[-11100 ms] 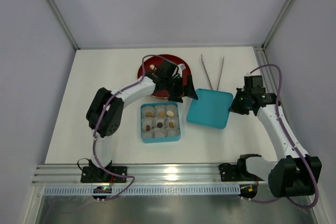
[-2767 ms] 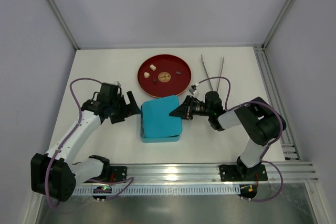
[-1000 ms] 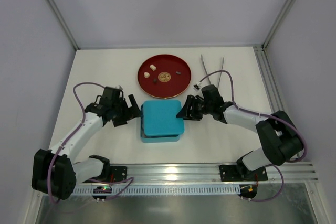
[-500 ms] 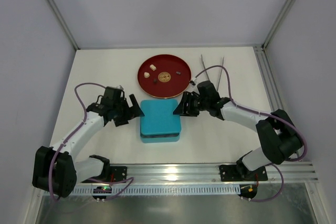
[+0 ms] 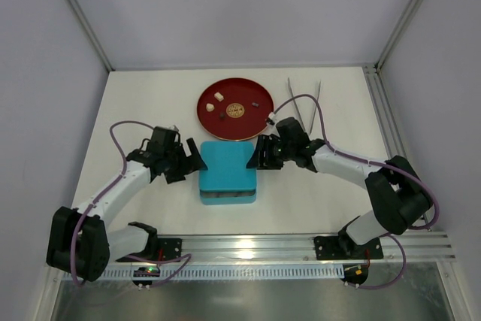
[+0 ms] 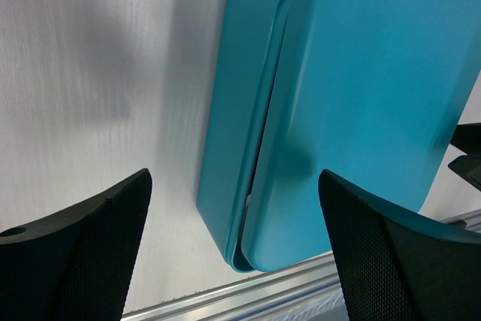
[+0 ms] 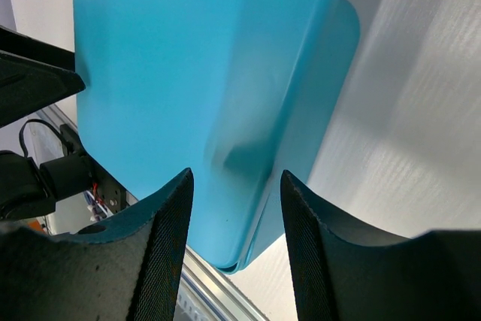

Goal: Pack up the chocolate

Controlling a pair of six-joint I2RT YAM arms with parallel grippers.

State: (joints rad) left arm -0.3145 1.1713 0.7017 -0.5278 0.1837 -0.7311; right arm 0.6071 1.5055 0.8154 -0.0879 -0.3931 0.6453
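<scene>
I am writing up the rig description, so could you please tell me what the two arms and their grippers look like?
The left arm and right arm both have white links with bulky black joint housings. A purple cable loops beside each, on the left and on the right. The left gripper and right gripper are black, and their fingers show a fine mesh-like texture.

The teal lid (image 6: 376,95) and box (image 6: 225,148) look like smooth, matt plastic; the white table (image 6: 98,73) shows a fine grain; the red plate (image 5: 248,124) is glossy.
</scene>
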